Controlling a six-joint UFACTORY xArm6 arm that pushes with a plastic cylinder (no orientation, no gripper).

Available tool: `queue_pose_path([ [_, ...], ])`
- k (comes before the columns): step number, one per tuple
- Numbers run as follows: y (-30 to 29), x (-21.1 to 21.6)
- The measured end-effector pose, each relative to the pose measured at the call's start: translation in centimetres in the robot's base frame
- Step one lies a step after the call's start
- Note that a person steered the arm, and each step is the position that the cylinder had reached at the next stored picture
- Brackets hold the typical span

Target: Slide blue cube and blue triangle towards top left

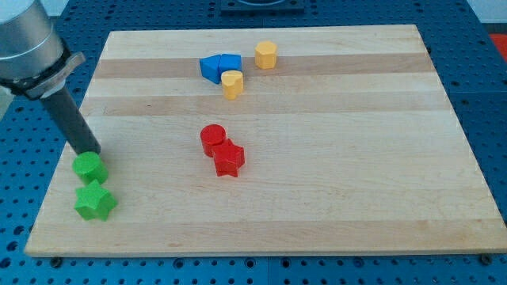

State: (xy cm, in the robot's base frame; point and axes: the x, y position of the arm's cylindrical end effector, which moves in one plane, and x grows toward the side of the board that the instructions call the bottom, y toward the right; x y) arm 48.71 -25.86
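The blue cube (230,62) and the blue triangle (211,68) lie touching each other near the view's top, a little left of centre. My tip (89,151) is at the board's left edge, far below and to the left of both blue blocks. It stands just above a green cylinder (89,167), touching or nearly touching it. The dark rod rises from the tip toward the view's top left.
A yellow heart block touches the blue pair from below-right. A yellow hexagon block (265,55) sits right of them. A red cylinder (212,138) and red star (229,158) lie mid-board. A green star (95,200) is below the green cylinder. The wooden board (356,158) lies on a blue perforated table.
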Motion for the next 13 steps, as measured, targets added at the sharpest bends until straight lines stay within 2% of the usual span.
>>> queue_pose_path([
  [1, -0.1, 1.1],
  [2, -0.1, 0.4],
  [3, 3.0, -3.2],
  [5, 16.4, -6.3],
  [6, 24.3, -9.4],
  [7, 31.2, -14.4],
  [8, 32.8, -17.1],
  [9, 32.8, -17.2],
  [13, 14.0, -18.1],
])
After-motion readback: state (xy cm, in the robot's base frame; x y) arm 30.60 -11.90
